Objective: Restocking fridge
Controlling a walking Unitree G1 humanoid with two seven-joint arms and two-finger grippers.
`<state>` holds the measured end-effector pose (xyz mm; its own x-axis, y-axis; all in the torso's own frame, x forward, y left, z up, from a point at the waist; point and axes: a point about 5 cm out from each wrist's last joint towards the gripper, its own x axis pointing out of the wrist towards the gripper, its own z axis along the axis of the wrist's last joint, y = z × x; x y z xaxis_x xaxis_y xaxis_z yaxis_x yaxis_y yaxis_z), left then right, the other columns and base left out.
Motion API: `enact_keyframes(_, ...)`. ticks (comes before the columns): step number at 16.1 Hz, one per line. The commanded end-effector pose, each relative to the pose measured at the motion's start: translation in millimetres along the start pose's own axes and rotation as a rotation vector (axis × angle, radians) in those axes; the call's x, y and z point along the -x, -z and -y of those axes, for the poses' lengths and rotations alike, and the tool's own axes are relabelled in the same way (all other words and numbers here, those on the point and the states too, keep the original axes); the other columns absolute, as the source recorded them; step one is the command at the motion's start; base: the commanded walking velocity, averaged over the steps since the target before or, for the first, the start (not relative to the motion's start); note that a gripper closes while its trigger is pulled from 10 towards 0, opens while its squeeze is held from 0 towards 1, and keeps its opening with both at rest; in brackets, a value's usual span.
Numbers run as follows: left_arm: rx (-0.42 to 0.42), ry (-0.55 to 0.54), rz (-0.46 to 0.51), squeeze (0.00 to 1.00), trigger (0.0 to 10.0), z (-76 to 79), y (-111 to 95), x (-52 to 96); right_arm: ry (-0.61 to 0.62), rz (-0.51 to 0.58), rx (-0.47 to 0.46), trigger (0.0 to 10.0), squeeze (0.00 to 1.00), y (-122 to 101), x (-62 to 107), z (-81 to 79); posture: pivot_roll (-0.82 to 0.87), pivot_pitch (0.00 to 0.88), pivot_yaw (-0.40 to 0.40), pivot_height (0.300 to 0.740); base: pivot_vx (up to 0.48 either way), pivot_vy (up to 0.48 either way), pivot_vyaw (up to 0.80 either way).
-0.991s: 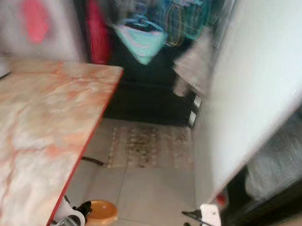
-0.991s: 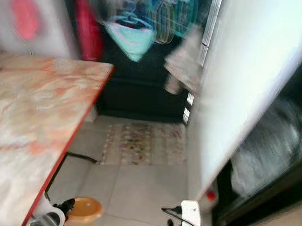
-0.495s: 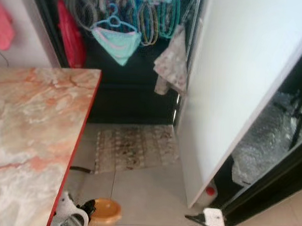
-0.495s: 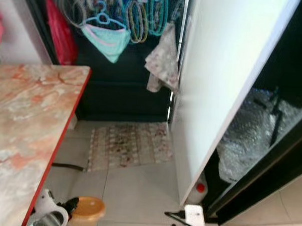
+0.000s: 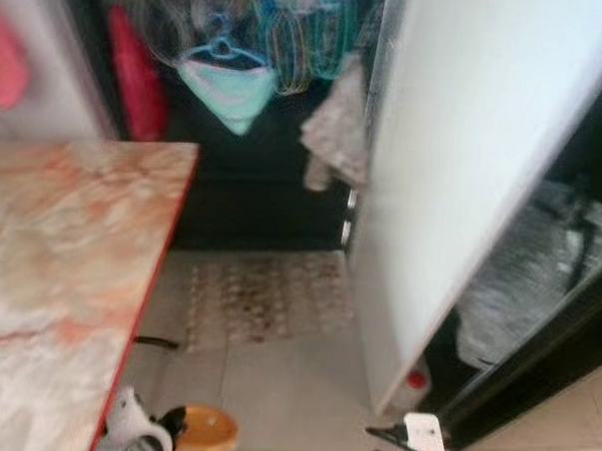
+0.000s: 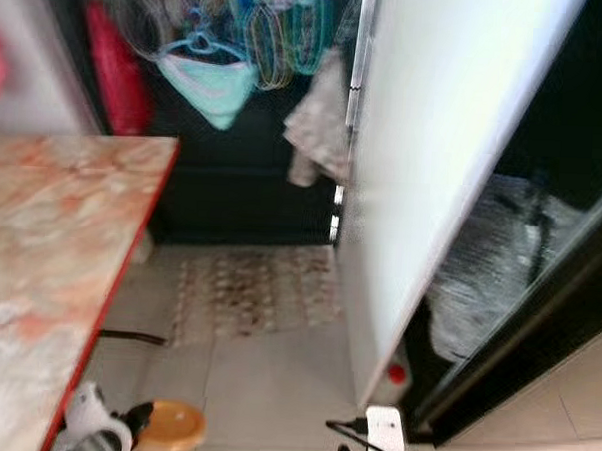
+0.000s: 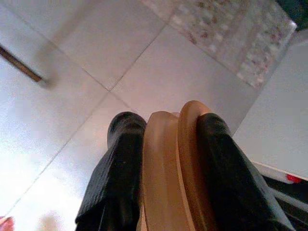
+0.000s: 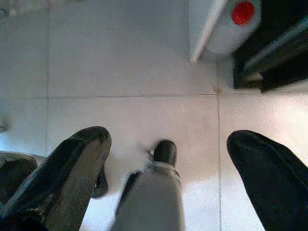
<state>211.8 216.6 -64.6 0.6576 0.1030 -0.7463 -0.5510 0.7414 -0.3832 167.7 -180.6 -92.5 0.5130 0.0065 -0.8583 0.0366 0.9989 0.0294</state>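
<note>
Tiled floor, open fridge door, left end effector gripping orange bowl, right end effector open

Left tool clamped; right tool spread wide, both lowered.

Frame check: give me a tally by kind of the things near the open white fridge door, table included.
tan round bowl, held in the left pincer: 1
patterned floor mat: 1
red-capped white bottle: 1
pink marble-topped table: 1
Total: 4
</note>
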Motion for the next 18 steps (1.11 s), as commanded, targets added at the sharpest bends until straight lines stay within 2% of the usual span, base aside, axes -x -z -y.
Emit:
enact_keyframes(1, -0.012, -0.011, -0.009, 0.0, 10.0, -1.4, 2.0, 0.3, 0.003, 0.006, 0.006, 10.0, 0.0, -2.1, -0.1, 1.0, 0.02, 0.0, 0.037, 0.74, 0.0, 0.0, 0.0)
enact_keyframes(3, -0.02, -0.008, -0.015, 0.0, 10.0, -1.2, 2.8, 0.4, 0.003, 0.006, 0.006, 10.0, 0.0, -2.1, -0.1, 0.9, 0.02, 0.0, 0.037, 0.74, 0.0, 0.0, 0.0)
enact_keyframes(6, -0.025, -0.006, -0.018, 0.0, 10.0, -1.8, 3.6, 0.6, 0.003, 0.006, 0.005, 10.0, 0.0, -2.1, -0.1, 0.9, 0.02, 0.0, 0.037, 0.74, 0.0, 0.0, -0.8)
enact_keyframes(8, -0.059, -0.007, -0.011, 0.0, 10.0, -2.4, 2.2, 0.7, 0.003, 0.006, 0.006, 10.0, 0.0, -2.1, -0.1, 0.8, 0.02, 0.0, 0.037, 0.74, 0.0, 0.0, -0.8)
enact_keyframes(10, -0.053, -0.012, -0.009, 0.0, 10.0, -3.2, 2.2, 0.8, 0.002, 0.006, 0.006, 10.0, 0.0, -2.2, -0.2, 0.8, 0.02, 0.0, 0.037, 0.74, 0.0, -0.48, -0.8)
enact_keyframes(13, -0.037, -0.015, -0.016, 0.0, 10.0, -3.7, 3.6, 0.9, 0.002, 0.006, 0.007, 10.0, 0.0, -2.3, -0.2, 0.8, 0.02, 0.0, 0.037, 0.74, 0.0, 0.0, -0.8)
enact_keyframes(17, -0.037, -0.017, -0.018, 0.0, 10.0, -4.1, 4.1, 1.0, 0.0, 0.005, 0.01, 10.0, 0.0, -2.3, -0.2, 0.9, 0.02, 0.0, 0.036, 0.74, 0.0, 0.0, 0.0)
enact_keyframes(18, -0.036, -0.019, -0.019, 0.0, 10.0, -4.5, 4.2, 1.1, 0.0, 0.005, 0.011, 10.0, 0.0, -2.3, -0.2, 0.9, 0.02, 0.0, 0.037, 0.74, 0.0, 0.0, -0.8)
